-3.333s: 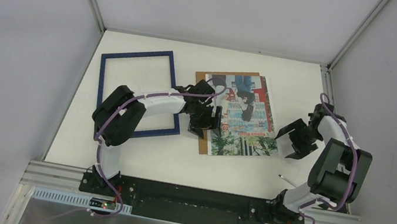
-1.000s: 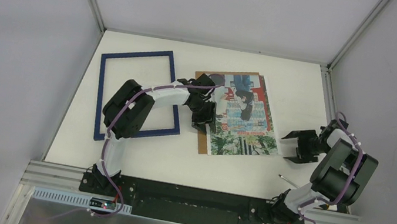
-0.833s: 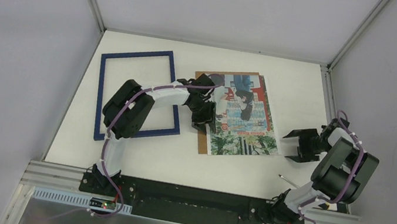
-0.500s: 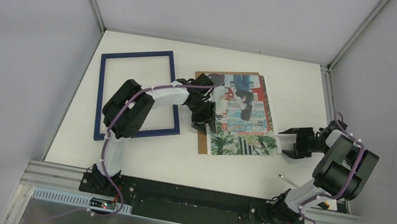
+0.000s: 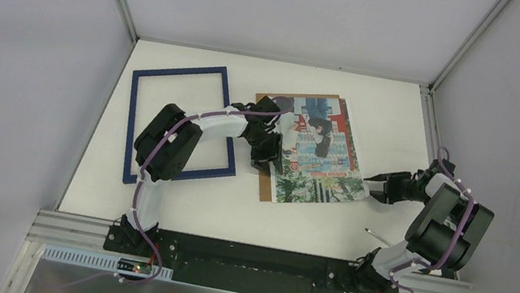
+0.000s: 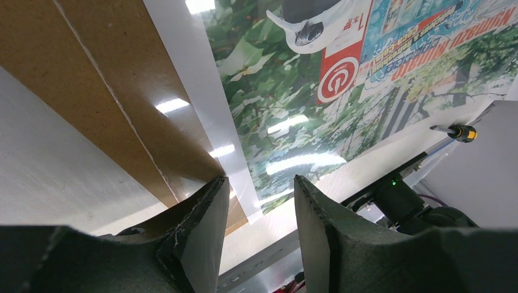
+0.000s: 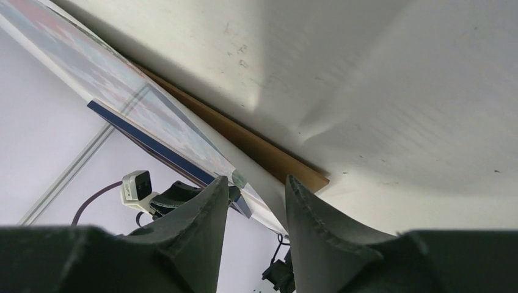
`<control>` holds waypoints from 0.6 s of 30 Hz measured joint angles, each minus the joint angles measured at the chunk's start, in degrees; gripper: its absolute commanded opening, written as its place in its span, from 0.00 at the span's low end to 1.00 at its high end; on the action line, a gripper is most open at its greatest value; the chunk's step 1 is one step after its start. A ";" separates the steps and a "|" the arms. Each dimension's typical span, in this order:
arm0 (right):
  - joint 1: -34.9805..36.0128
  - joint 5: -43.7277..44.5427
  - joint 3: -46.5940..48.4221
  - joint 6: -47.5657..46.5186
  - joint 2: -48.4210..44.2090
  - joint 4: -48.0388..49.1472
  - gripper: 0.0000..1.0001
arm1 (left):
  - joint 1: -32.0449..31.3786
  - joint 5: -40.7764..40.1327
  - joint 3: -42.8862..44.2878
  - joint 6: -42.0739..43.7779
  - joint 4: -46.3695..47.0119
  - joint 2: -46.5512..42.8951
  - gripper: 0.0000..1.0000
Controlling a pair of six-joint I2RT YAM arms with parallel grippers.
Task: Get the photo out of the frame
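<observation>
1. Frame (image 5: 179, 71): dark blue, flat on the tabletop (image 5: 247, 214), far-left area. White tabletop shows through its opening.
2. Photo (image 5: 318, 155): out of the frame, lying just right of it on the brown backing board (image 5: 267, 188). It sits skewed, so the board sticks out along the photo's left side and far edge.
3. Left arm reaches across the frame's right rail. Left fingers (image 5: 270, 162) are down at the photo's left edge.
4. Left wrist view: left fingers (image 6: 256, 183) are partly open, tips apart. The photo's (image 6: 293, 91) white margin and the board (image 6: 91, 73) run into the gap. Nothing clamped.
5. Right fingers (image 5: 374, 185) are low at the photo's near-right corner.
6. Right wrist view: right fingers (image 7: 256, 183) are partly open with a narrow gap. The photo (image 7: 140, 97) corner points into that gap, raised a little off the board (image 7: 269, 152). Can't tell if either finger touches it.
7. A thin tool (image 5: 371, 232) lies on the tabletop near the right arm's base, apart from the photo.
</observation>
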 measured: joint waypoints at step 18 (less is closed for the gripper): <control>0.00 0.09 0.02 -3.15 -0.39 -1.60 0.34 | 0.00 0.66 0.00 0.00 0.00 0.26 0.45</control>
